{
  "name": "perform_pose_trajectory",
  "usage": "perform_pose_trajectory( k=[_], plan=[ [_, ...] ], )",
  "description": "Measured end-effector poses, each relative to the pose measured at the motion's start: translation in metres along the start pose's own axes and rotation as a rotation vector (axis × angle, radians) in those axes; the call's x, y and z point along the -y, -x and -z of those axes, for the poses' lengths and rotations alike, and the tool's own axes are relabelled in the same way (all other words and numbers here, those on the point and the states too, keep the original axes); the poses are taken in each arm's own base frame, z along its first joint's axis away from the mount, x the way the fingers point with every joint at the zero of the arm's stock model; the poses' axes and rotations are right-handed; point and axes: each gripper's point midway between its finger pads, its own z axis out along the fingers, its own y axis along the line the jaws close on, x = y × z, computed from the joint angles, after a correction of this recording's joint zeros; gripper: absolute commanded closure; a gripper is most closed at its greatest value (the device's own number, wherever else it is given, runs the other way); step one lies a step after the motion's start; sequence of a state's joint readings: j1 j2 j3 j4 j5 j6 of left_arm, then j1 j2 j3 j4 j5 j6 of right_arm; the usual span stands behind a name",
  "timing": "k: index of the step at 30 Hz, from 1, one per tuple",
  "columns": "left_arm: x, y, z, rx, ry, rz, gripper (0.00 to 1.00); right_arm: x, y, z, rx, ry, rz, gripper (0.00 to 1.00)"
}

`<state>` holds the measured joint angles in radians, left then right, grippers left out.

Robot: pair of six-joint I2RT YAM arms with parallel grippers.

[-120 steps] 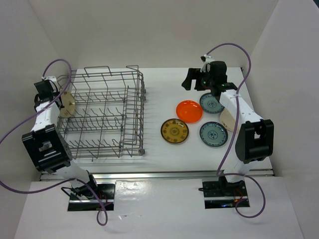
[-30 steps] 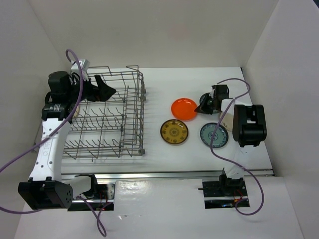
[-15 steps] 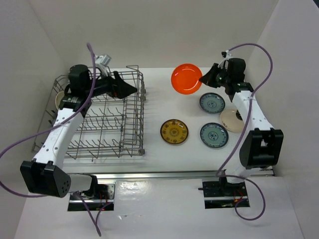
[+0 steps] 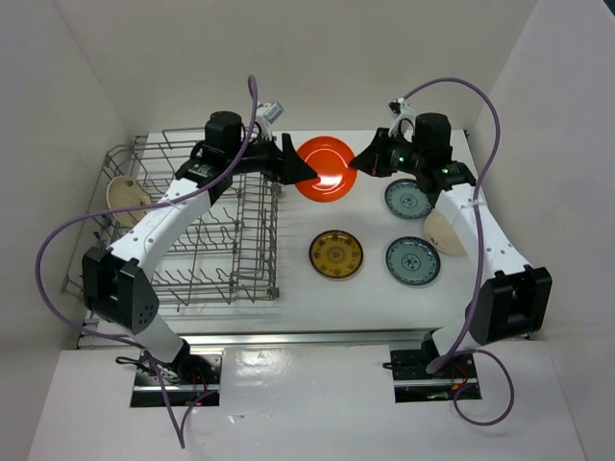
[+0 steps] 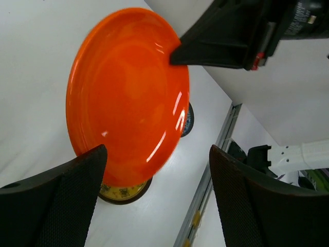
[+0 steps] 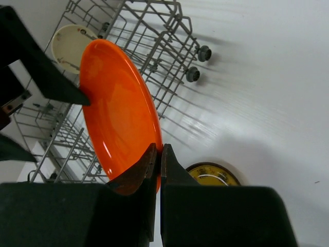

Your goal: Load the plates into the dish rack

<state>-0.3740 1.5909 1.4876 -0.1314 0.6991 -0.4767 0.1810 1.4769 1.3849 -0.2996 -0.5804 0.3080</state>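
from above: pinching the orange plate (image 4: 325,168) by its rim in the clenched right gripper (image 4: 365,158), up on edge in the air, just left of that gripper. holding the left gripper (image 4: 296,161) spread wide at the plate's opposite edge, closed on nothing. showing one cream plate (image 4: 125,192) standing in the dish rack (image 4: 259,206), well left of the left gripper. leaving flat on the table (image 4: 317,298), below the right gripper, a brown plate (image 4: 336,254), a teal plate (image 4: 408,199), a second teal plate (image 4: 413,259) and a second cream plate (image 4: 444,235).

from the left wrist: looking between spread fingers (image 5: 51,206) onto the orange plate's face, straight ahead; cannot tell whether touching.

from the right wrist: clamped tight on the orange plate's lower rim, with the dish rack just beyond.

probably mid-handover: one loaded, five left.
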Motion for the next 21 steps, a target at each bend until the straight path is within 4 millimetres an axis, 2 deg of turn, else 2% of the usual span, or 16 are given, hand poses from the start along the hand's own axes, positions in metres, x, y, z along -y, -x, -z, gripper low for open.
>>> perform_pose_trajectory(
  k=[4, 8, 13, 21],
  plan=[
    [-0.003, 0.002, -0.008, -0.006, 0.014, 0.002, 0.2, -0.019, 0.002, 0.01, 0.013, 0.025, 0.038, 1.0],
    [0.001, 0.006, -0.008, -0.002, 0.013, -0.007, 0.21, -0.027, 0.011, 0.022, 0.047, 0.018, 0.068, 1.0],
    [0.006, 0.009, -0.004, 0.003, 0.014, -0.034, 0.19, -0.022, 0.012, 0.024, 0.056, -0.017, 0.075, 1.0],
    [0.01, 0.02, 0.014, 0.045, 0.081, -0.103, 0.17, -0.017, 0.01, 0.024, 0.052, -0.044, 0.069, 1.0]
  ],
)
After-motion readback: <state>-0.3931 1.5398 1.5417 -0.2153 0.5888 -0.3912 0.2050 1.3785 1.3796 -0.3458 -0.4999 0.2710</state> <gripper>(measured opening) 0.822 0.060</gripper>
